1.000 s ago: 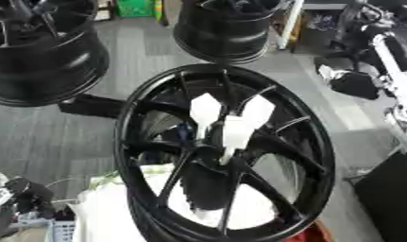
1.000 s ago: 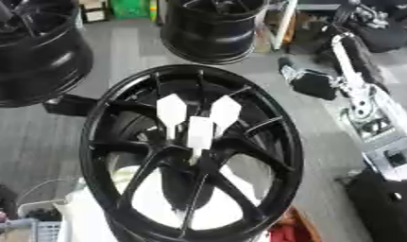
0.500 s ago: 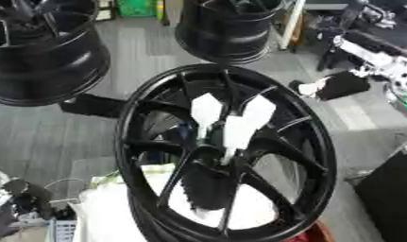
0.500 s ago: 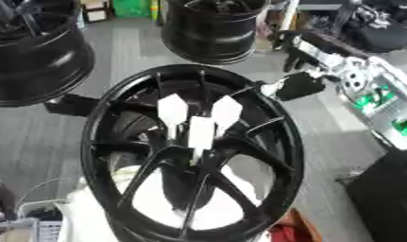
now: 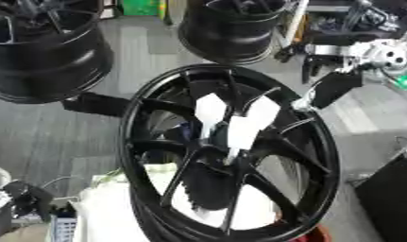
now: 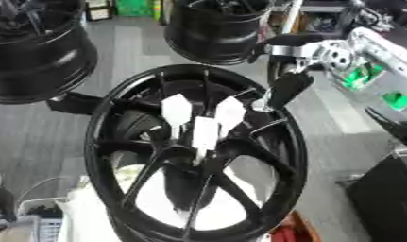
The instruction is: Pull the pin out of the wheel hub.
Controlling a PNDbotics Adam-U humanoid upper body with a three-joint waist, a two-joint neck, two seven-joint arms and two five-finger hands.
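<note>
Wheel hub, one, is standing near centre in the left eye view, carrying three white tags; two more black wheels are sitting behind. Right eye view is showing the right hand nearing the rim, holding nothing; its fingers' spread is unclear.

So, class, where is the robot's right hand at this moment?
The right hand shows in the upper right of both eye views, reaching in at the upper right rim of the black wheel, right of the white tags at its hub.

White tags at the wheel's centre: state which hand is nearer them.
Right. The right hand is at the wheel's upper-right rim, beside the white tags. The left hand sits at the lower-left corner.
</note>
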